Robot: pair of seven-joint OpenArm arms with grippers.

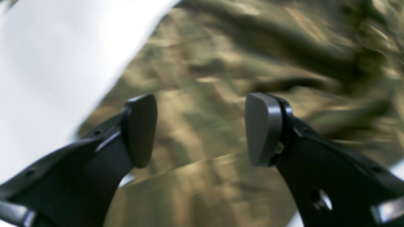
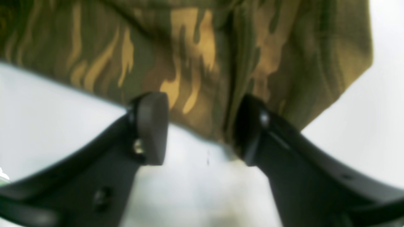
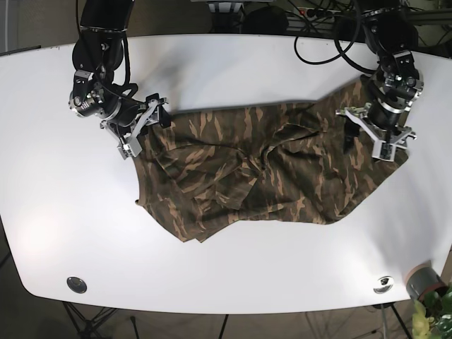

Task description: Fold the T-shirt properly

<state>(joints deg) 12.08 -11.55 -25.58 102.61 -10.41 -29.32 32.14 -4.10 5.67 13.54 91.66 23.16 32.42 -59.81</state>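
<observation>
camo t-shirt (image 3: 261,169) lies spread but rumpled across the middle of the white table (image 3: 226,63), wrinkles bunched toward its centre, no clean fold visible yet, so the task looks barely started. right gripper (image 3: 141,123) sits at the shirt's edge on the base view's left; in its wrist view the jaws stand apart with a fabric corner (image 2: 208,94) lying between and just past them, not clamped, one pad looks touching or just beside the cloth, cannot tell which. left gripper (image 3: 378,131) is over the shirt's opposite end; its wrist view is motion-blurred but the pads are clearly spread wide above the fabric (image 1: 221,78), holding nothing. both tools released. left to do, as a judgement: grip both ends, flatten the wrinkles, then make every fold. a small pot (image 3: 424,281) stands at the table corner far from the shirt, uninvolved.
</observation>
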